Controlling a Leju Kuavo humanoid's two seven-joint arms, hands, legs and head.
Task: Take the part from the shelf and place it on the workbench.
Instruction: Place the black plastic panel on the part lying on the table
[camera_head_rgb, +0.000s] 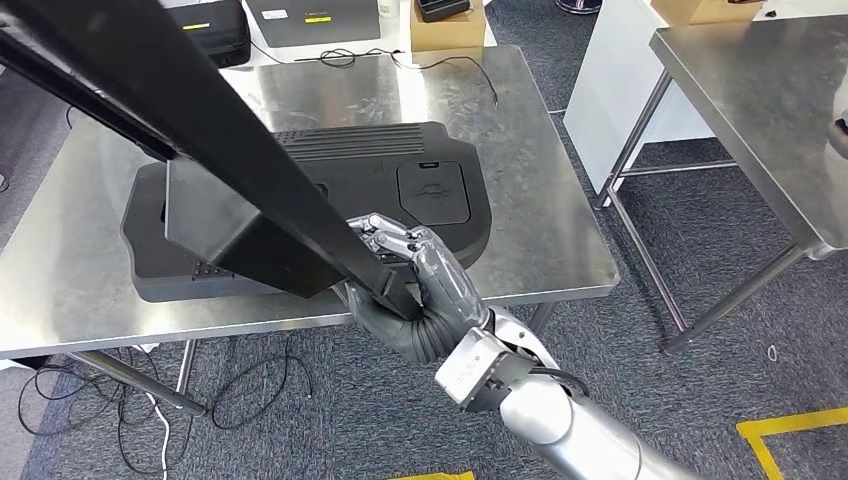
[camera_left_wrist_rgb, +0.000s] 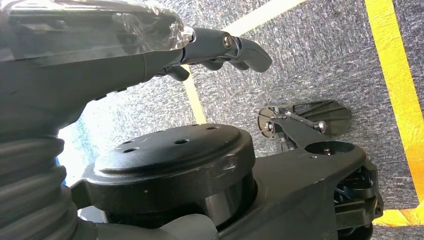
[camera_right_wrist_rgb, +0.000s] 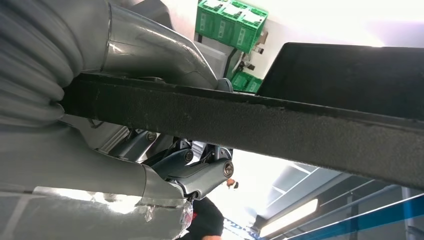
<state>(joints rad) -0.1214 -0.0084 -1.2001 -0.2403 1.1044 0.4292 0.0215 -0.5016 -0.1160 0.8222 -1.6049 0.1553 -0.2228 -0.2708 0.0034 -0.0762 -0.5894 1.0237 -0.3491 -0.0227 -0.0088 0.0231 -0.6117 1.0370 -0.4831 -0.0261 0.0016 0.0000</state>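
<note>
Part (camera_head_rgb: 215, 170) is what I see first: a long black piece that runs from the far left corner of the head view down to my right hand, with a wider black panel hanging off it near the middle. It is held up above the workbench (camera_head_rgb: 560, 250), not resting on it. On the steel top under it lies a big flat black cover (camera_head_rgb: 420, 185), and 1 thin black cable (camera_head_rgb: 470, 70) snakes across the far side. Past that far edge sit a black case (camera_head_rgb: 215, 30) on the left, a grey tray (camera_head_rgb: 315, 20) and a cardboard box (camera_head_rgb: 445, 30).

My right hand (camera_head_rgb: 405, 275) sits at the near edge of the workbench, fingers wrapped over the near end of the part and thumb beneath it. From the right wrist I see the black bar (camera_right_wrist_rgb: 280, 130) pressed between the thumb and the fingers (camera_right_wrist_rgb: 200, 175), with green crates (camera_right_wrist_rgb: 230, 25) behind.

My left hand (camera_left_wrist_rgb: 150, 50) hangs over grey carpet with yellow tape lines (camera_left_wrist_rgb: 395, 85); its fingers (camera_left_wrist_rgb: 240, 50) reach out, slightly bent, around nothing.

Far right stands a 2nd steel table (camera_head_rgb: 760, 110).
</note>
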